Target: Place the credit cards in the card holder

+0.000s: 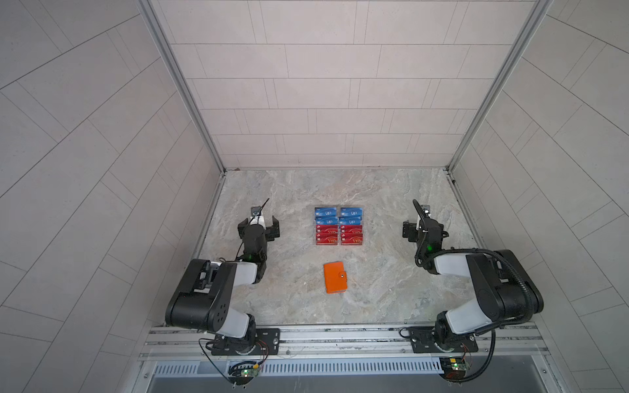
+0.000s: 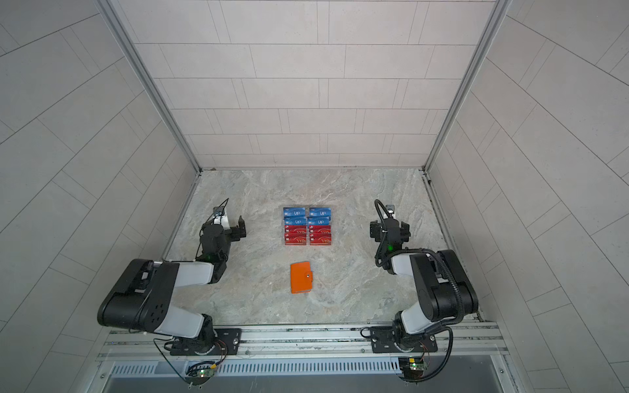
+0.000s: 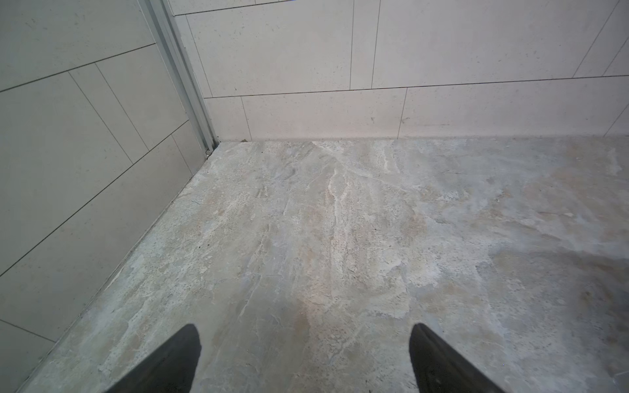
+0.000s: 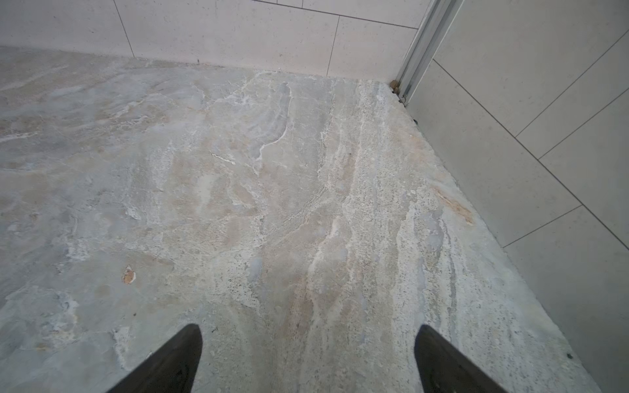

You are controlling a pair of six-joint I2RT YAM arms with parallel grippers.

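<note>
The card holder [image 1: 337,277] was found closed and flat at the near centre of the table [image 1: 391,289], long axis near-to-far, slightly skewed, snap tab rightward; bare marble was noted all round. Beyond it, apart, the credit cards [image 1: 338,226] were ranked in two columns, long edges crosswise, red nearer, blue farther. The left gripper [image 3: 304,335] and right gripper [image 4: 308,335] were seen spread wide, empty, well clear either side. Open surface was recorded to the back wall [image 1: 323,102].

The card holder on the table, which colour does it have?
The card holder is bright orange, seen best in a top view.
</note>
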